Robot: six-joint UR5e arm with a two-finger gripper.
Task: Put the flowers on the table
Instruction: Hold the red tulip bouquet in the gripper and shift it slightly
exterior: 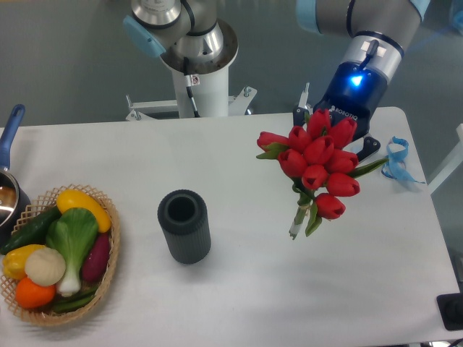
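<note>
The flowers (318, 163), a bunch of red tulip buds with green stems and leaves, hang tilted over the right side of the white table (239, 159). Their stem ends point down and to the left. My gripper (334, 131) comes down from the upper right with a blue light on its wrist and is shut on the flowers. Dark finger parts show on both sides of the buds, but the fingertips are hidden behind them. I cannot tell whether the stem tips touch the tabletop.
A dark ribbed cylinder vase (184, 225) stands upright left of centre. A wicker basket (108, 264) of vegetables sits at the front left, with a blue-handled pot (9, 144) behind it. A blue ribbon (396, 160) lies at the right edge. The robot base (195, 79) stands behind the table.
</note>
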